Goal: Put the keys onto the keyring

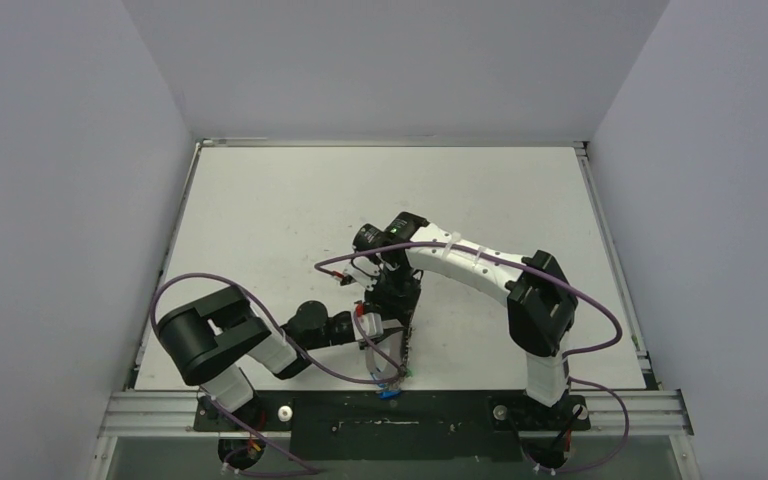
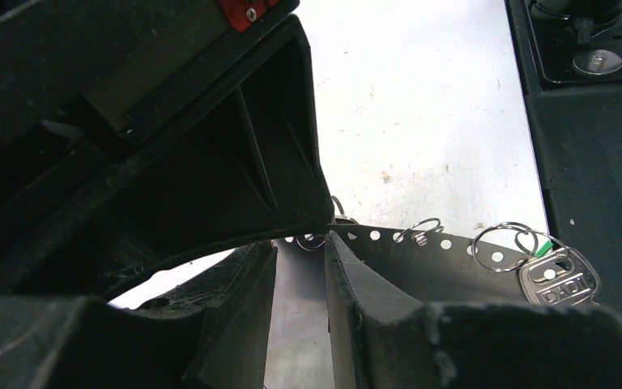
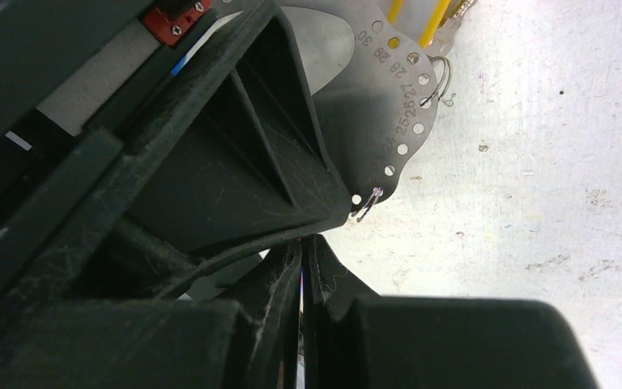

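A thin grey metal plate with a row of numbered holes along its rim stands edge-on between my arms. Small split rings hang in its holes. A silver key with a green tag hangs from one. No large wire loop shows. My left gripper has its jaws a narrow gap apart, and grey plate metal fills the gap. My right gripper is shut to a slit, its tip beside a small ring at the plate's rim. I cannot tell what the thin sliver in the slit is.
The black base rail runs along the near table edge, close to the plate's lower end, and shows in the left wrist view. A small blue thing lies on it. Purple cables loop beside both arms. Yellow bars show beyond the plate.
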